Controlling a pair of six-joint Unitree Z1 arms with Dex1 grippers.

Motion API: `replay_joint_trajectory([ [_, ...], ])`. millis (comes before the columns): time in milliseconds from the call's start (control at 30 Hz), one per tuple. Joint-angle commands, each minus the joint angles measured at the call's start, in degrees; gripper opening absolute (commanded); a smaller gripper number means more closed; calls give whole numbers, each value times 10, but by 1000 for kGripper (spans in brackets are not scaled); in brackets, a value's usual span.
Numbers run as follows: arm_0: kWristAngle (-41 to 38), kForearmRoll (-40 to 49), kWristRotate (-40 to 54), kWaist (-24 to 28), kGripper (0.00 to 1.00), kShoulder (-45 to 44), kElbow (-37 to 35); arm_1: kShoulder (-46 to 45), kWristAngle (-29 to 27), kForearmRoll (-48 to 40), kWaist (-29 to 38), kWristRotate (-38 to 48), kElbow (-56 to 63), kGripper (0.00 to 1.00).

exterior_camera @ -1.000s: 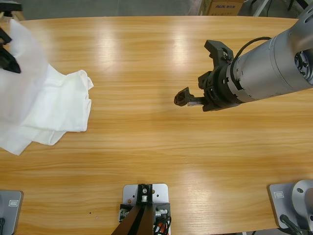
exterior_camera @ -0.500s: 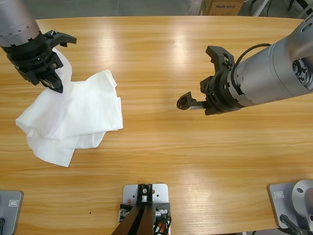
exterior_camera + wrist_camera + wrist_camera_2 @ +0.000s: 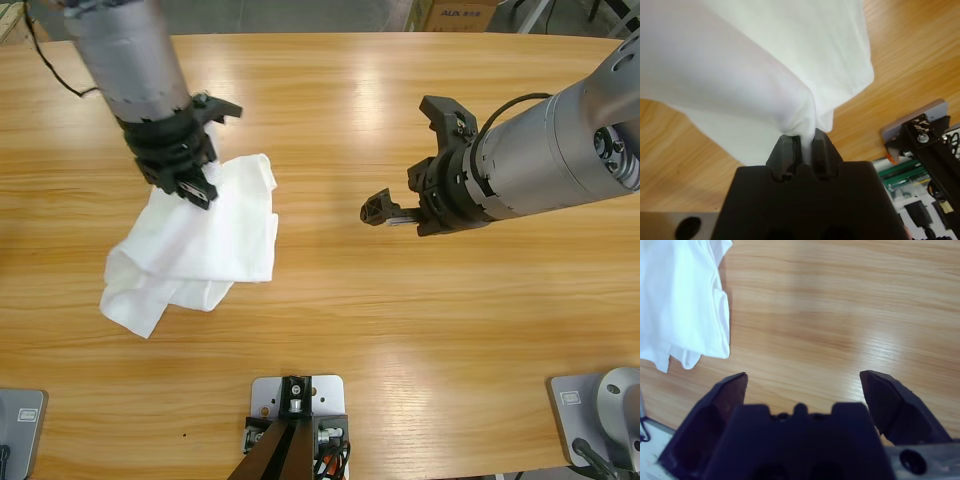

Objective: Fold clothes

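The white T-shirt [image 3: 200,245] is all bunched up on the left part of the wooden table [image 3: 400,330]. It is not folded yet. It looks more like a crumpled heap, with one end lying flat and the other end lifted up. The left gripper [image 3: 190,185] pinches a bit of the cloth tight between its jaws and holds that end above the table. The right gripper [image 3: 405,165] is well apart from the shirt, with its jaws wide and nothing in them. I think the shirt must first be spread out flat, so nearly all the folding is left to do
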Motion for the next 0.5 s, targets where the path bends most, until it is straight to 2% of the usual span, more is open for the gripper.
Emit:
replay_joint_trajectory([
  [33, -45, 11, -15, -32, 1000, 66, -115, -7, 9, -3, -4, 6, 18, 918],
  [167, -64, 7, -30, -37, 1000, 69, -132, -8, 8, -4, -4, 6, 18, 918],
  [233, -52, -2, -39, -31, 1000, 26, -124, -10, 9, -5, -4, 5, 18, 893],
  [267, -34, -20, -45, -23, 1000, -14, -103, -10, 9, -7, -5, 3, 18, 786],
  [300, -17, -57, -45, -11, 988, -66, -57, -10, 10, -11, -4, -4, 18, 598],
  [367, 0, -161, -38, 26, 910, -189, 92, -10, 15, -23, -5, -20, 14, 401],
  [433, 9, -249, -10, 57, 880, -307, 252, -18, 28, -39, -4, -48, 6, 16],
  [500, 9, -305, 50, 64, 780, -396, 383, -29, 42, -69, -4, -80, 0, 0],
])
